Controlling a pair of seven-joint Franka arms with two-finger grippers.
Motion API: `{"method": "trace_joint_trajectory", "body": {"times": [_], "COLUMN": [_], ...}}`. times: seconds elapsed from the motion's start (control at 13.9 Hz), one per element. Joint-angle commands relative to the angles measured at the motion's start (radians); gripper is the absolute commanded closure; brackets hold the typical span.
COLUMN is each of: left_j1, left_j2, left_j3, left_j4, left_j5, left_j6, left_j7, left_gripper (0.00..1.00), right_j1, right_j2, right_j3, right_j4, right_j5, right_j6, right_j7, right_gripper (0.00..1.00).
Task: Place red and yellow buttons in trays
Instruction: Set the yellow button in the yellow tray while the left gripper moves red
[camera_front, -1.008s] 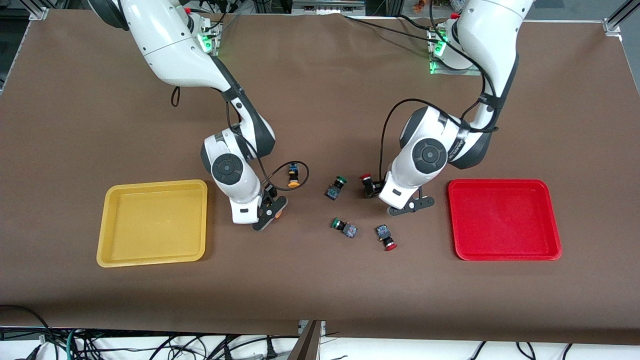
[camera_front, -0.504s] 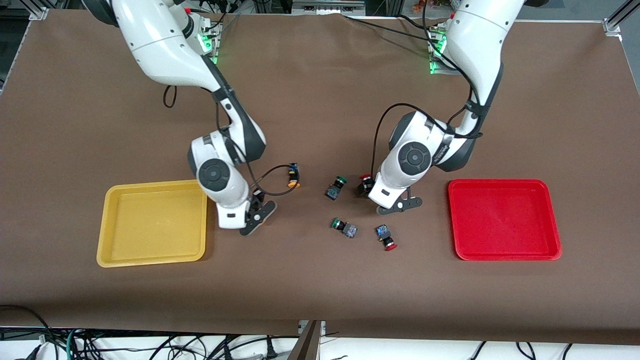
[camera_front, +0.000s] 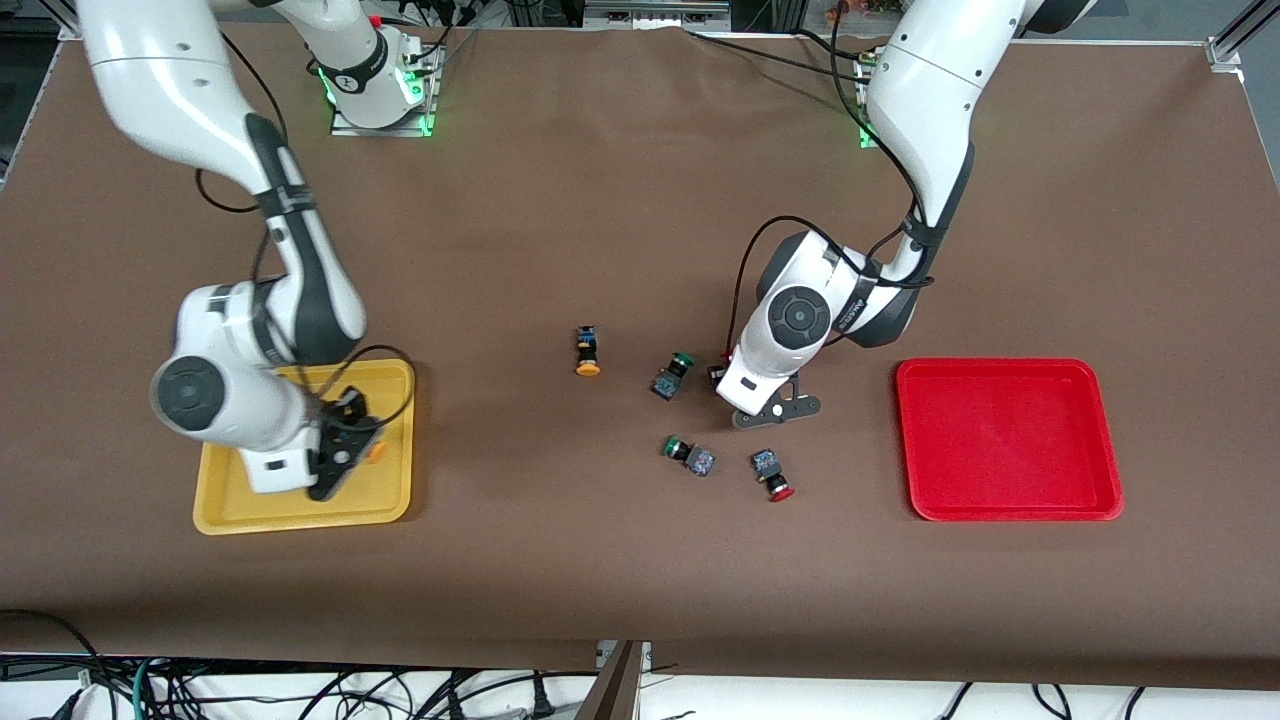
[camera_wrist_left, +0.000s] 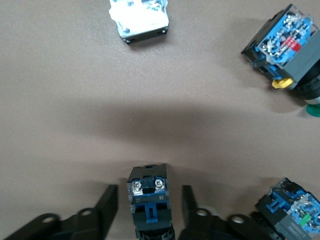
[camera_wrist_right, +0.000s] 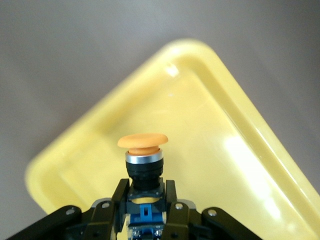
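Note:
My right gripper (camera_front: 350, 448) is shut on a yellow button (camera_front: 377, 452) and holds it over the yellow tray (camera_front: 230, 505). In the right wrist view the fingers (camera_wrist_right: 120, 192) clamp its blue-grey base, and its orange cap (camera_wrist_right: 143, 141) points at the tray (camera_wrist_right: 235, 150). My left gripper (camera_front: 728, 382) is open, low over the table, its jaws on either side of a red button (camera_front: 720, 374) without touching it. In the left wrist view this button (camera_wrist_left: 149, 200) lies between them. A second yellow button (camera_front: 587, 352) and a second red button (camera_front: 772, 473) lie on the table. The red tray (camera_front: 1000, 366) holds nothing.
Two green-capped buttons (camera_front: 672, 373) (camera_front: 690, 456) lie close to the left gripper, between the loose yellow and red ones. One of them (camera_wrist_left: 290, 50) shows in the left wrist view, with two more button bases (camera_wrist_left: 140, 20) (camera_wrist_left: 295, 210) nearby.
My right arm has carried the yellow button from mid-table to over the yellow tray. My left gripper has shifted slightly toward the right arm's end, round the red button.

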Motion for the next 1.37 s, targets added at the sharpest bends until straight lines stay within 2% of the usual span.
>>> {"method": "trace_joint_trajectory", "body": {"times": [0.0,0.07,0.14,0.22,0.29,0.43,0.58,0.94,1.15,1.3], "left_j1": [-0.013,-0.009,-0.007,-0.007,-0.004,0.013,0.050,0.247,0.266,0.268], "left_j2": [-0.009,-0.028,-0.049,-0.078,-0.101,-0.141,-0.166,-0.149,-0.111,-0.100], "left_j3": [0.019,0.023,0.052,0.084,0.110,0.164,0.215,0.215,0.215,0.213], "left_j4": [0.005,0.006,0.014,0.020,0.022,0.022,0.020,0.009,-0.055,-0.112], "left_j5": [0.024,0.024,0.024,0.024,0.024,0.025,0.024,0.024,0.024,0.024], "left_j6": [-0.015,-0.045,-0.102,-0.152,-0.183,-0.226,-0.251,-0.240,-0.156,-0.084], "left_j7": [-0.004,-0.007,-0.004,-0.001,0.002,0.066,0.221,0.555,0.610,0.613], "left_gripper": [0.91,0.91,0.91,0.91,0.91,0.91,0.91,0.90,0.88,0.87], "right_j1": [-0.032,-0.037,-0.043,-0.050,-0.053,-0.055,-0.041,0.090,0.182,0.280], "right_j2": [0.035,0.052,0.064,0.072,0.069,0.057,0.034,-0.026,-0.055,-0.052], "right_j3": [0.017,0.017,0.017,0.019,0.017,0.017,0.022,0.036,0.091,0.094], "right_j4": [-0.013,-0.013,-0.013,-0.013,-0.012,-0.005,0.002,-0.001,-0.027,-0.033], "right_j5": [-0.007,-0.002,0.006,0.016,0.054,0.153,0.161,0.167,0.162,0.168], "right_j6": [0.037,0.054,0.072,0.074,0.065,0.039,-0.025,-0.151,-0.162,-0.145], "right_j7": [-0.022,-0.019,-0.017,-0.005,-0.003,0.032,0.122,0.554,0.914,1.129], "right_gripper": [0.94,0.81,0.58,0.21,0.01,0.01,0.01,0.01,0.01,0.01]}}
